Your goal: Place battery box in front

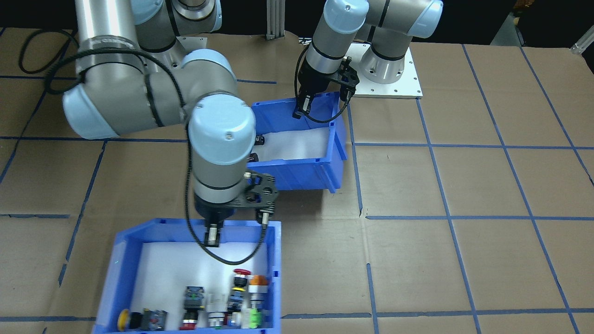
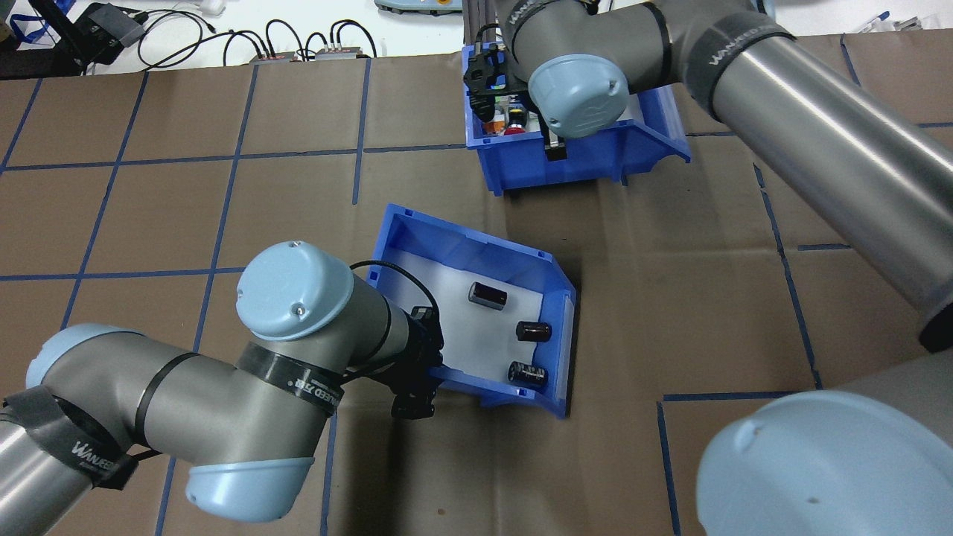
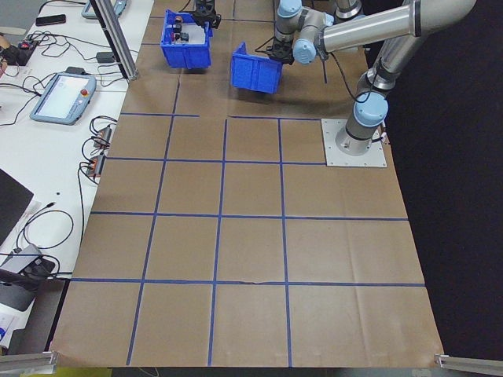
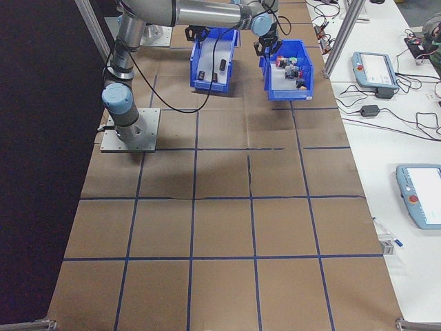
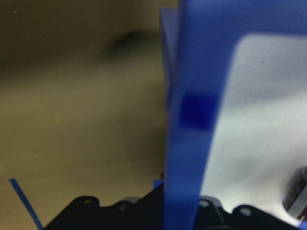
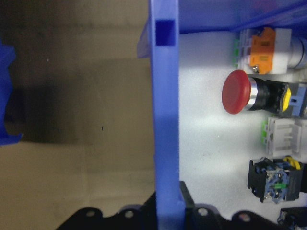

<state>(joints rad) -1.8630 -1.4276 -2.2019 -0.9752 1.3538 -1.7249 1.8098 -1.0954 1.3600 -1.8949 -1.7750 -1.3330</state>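
Left fingers pinch battery box wall | right fingers pinch button bin wall | swap judged underway, lift level so cells stay put

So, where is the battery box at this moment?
In the overhead view the battery box sits near the table's middle, nearer the robot than the button bin, with the left gripper on its wall.

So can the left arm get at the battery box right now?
Probably yes: the left gripper already straddles the near wall of the battery box, apparently shut on it, and nothing blocks it. The right gripper is at the button bin.
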